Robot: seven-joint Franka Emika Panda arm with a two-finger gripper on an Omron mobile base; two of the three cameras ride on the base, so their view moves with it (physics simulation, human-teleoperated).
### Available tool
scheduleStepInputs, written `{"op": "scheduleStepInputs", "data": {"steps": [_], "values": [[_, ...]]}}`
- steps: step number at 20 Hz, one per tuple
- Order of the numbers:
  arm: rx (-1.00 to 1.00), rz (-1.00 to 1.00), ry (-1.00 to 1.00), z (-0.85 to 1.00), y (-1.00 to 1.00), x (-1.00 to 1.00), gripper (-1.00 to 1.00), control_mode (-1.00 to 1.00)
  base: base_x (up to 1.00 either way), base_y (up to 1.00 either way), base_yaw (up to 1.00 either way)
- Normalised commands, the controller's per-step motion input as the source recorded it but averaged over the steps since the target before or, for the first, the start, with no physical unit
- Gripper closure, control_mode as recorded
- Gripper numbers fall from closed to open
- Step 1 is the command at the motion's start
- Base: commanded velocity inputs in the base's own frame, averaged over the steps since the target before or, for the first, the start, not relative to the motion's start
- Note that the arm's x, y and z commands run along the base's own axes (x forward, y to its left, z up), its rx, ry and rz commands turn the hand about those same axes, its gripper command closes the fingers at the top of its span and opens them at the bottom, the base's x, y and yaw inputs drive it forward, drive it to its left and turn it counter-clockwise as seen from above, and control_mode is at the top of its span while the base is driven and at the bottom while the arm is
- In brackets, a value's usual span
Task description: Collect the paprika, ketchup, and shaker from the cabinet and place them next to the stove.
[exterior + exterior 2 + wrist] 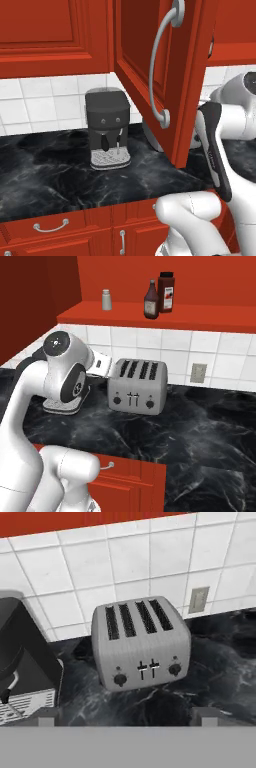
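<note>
Claw (pixel 127 716) spread wide, grasping nothing, facing the silver four-slot toaster (pixel 141 643); tall dark-red paprika jar (pixel 166 292) sits on the red cabinet shelf (pixel 165 315).

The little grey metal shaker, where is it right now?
In the right base view the small light grey metallic shaker stands on the open red cabinet's shelf, left of the slim dark red-brown ketchup bottle, above the silver four-slot toaster.

Glossy red cabinet (pixel 150 75), brushed-metal toaster (pixel 137 386), polished black marble-like counter (pixel 200 426), possibly metallic shaker (pixel 106 300)
</note>
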Motion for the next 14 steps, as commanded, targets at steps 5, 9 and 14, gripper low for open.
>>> {"op": "scheduleStepInputs", "data": {"steps": [5, 9, 14], "values": [[0.00, -0.11, -0.34, 0.88, -0.39, 0.00, -1.00, -1.00, 0.00, 0.00, 0.00], [0.00, -0.10, -0.29, 0.84, -0.26, 0.00, -1.00, -1.00, 0.00, 0.00, 0.00], [0.00, -0.06, -0.15, 0.44, -0.10, 0.00, -1.00, -1.00, 0.00, 0.00, 0.00]]}}
